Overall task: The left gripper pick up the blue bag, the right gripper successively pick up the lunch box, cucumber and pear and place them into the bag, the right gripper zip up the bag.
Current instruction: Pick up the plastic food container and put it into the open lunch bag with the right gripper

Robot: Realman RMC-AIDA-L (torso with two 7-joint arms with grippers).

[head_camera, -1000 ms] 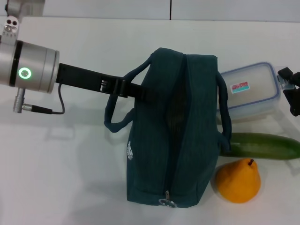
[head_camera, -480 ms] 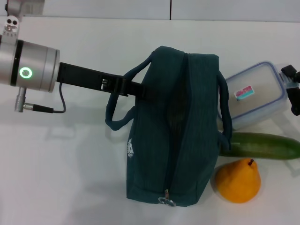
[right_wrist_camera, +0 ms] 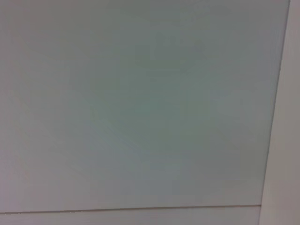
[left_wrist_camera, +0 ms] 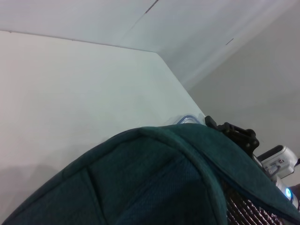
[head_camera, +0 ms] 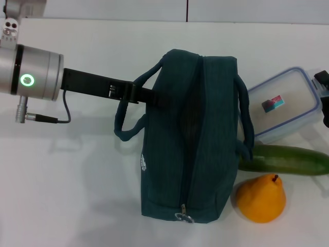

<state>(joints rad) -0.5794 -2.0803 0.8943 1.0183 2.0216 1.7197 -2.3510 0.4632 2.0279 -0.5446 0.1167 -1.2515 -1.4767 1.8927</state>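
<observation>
The blue bag [head_camera: 205, 139] stands on the white table [head_camera: 67, 185] with its zipper open, ring pull [head_camera: 183, 216] towards me. My left gripper [head_camera: 152, 97] is shut on the bag's left side wall. The lunch box [head_camera: 288, 110] is tilted at the bag's right, and my right gripper [head_camera: 324, 100], mostly cut off at the picture's edge, holds its far end. The cucumber [head_camera: 288, 158] and the pear [head_camera: 261, 198] lie in front of the box. The left wrist view shows the bag's top [left_wrist_camera: 154, 178], its foil lining [left_wrist_camera: 248, 208] and the right gripper [left_wrist_camera: 236, 133] beyond.
The right wrist view shows only a plain pale surface. A grey cable [head_camera: 59, 121] hangs under the left wrist. The table's far edge [head_camera: 154, 20] runs behind the bag.
The lunch box has turned and tilted, its right end shifting up and right with the right gripper. The bag has shifted slightly. Cucumber and pear have not moved.
</observation>
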